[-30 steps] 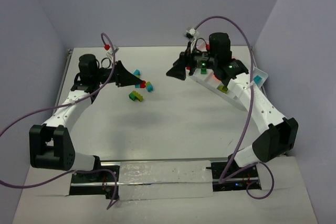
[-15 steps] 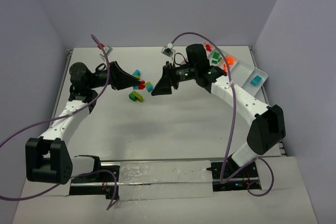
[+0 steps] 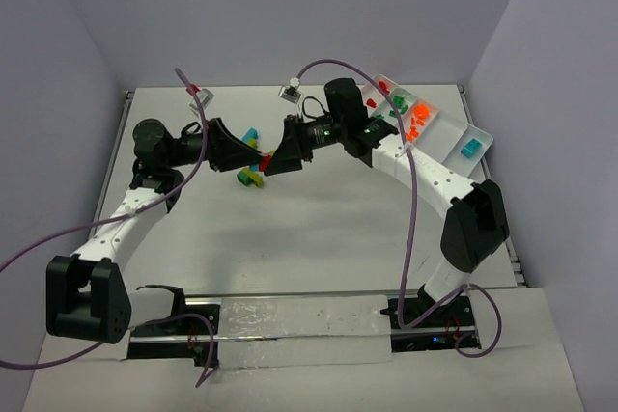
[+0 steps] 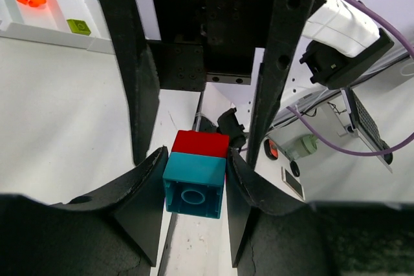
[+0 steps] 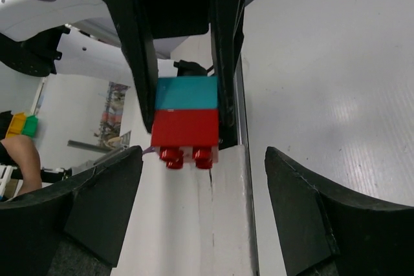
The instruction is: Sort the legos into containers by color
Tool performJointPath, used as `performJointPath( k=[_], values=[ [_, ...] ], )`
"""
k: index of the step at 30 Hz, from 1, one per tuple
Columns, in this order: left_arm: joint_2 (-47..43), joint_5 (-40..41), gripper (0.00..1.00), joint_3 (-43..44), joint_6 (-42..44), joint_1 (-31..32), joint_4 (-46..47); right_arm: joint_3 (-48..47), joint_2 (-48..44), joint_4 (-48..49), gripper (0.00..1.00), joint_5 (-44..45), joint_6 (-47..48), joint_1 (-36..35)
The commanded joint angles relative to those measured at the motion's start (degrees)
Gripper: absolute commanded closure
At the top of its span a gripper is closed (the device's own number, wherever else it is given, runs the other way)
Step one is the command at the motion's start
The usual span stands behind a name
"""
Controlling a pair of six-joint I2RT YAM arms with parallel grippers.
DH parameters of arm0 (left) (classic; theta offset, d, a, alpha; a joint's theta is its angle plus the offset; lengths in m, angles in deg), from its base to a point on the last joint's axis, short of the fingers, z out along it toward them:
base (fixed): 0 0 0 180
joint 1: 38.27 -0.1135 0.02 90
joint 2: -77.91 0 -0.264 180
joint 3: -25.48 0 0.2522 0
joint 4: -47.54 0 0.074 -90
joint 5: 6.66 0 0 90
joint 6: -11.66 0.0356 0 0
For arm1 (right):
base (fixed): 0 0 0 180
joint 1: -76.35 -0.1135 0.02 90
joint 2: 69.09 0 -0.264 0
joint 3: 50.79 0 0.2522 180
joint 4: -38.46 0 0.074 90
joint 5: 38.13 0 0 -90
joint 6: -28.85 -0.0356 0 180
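A two-brick stack of legos, a cyan brick (image 4: 194,189) joined to a red brick (image 4: 202,143), is clamped between my left gripper's (image 4: 194,182) jaws, above the table. In the top view the left gripper (image 3: 253,153) points right and meets my right gripper (image 3: 274,162) head on. The right gripper (image 5: 204,208) is open, its fingertips (image 5: 107,198) on either side of the red brick's (image 5: 185,130) studded end without touching it. The white tray of containers (image 3: 454,132) stands at the back right, holding red, green, orange (image 3: 417,123) and cyan (image 3: 471,148) bricks.
Loose legos lie on the table under the grippers: a cyan brick (image 3: 251,134) and a yellow-green and green pair (image 3: 251,178). A purple cable loops over each arm. Walls close in the table at the left, back and right.
My right arm has moved left, closer to the left gripper. The left gripper has kept its grip on the stack and shifted slightly.
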Motion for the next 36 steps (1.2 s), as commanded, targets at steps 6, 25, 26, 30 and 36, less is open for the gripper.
performJointPath(
  k=[6,25,26,30,36],
  values=[
    [-2.2,0.5,1.00,0.3,3.1,1.2,-1.8,-3.8,1.9,3.1,0.49,-1.4,-1.2,-0.9],
    [-2.9,-1.1,0.42,4.5,10.9,-1.2,-15.9,2.6,-4.4,1.2,1.00,-1.5,4.0,0.8],
    [-2.8,-1.3,0.43,4.5,10.8,-1.2,-16.0,2.7,-4.5,1.1,1.00,-1.4,4.1,0.8],
    [-2.9,-1.6,0.46,4.2,10.8,-1.1,-15.5,2.3,-4.4,0.5,1.00,-1.2,4.3,0.8],
    [-2.6,-1.9,0.36,3.9,11.8,-0.7,-16.6,0.5,-2.9,0.7,1.00,-1.6,3.3,0.8]
  ],
)
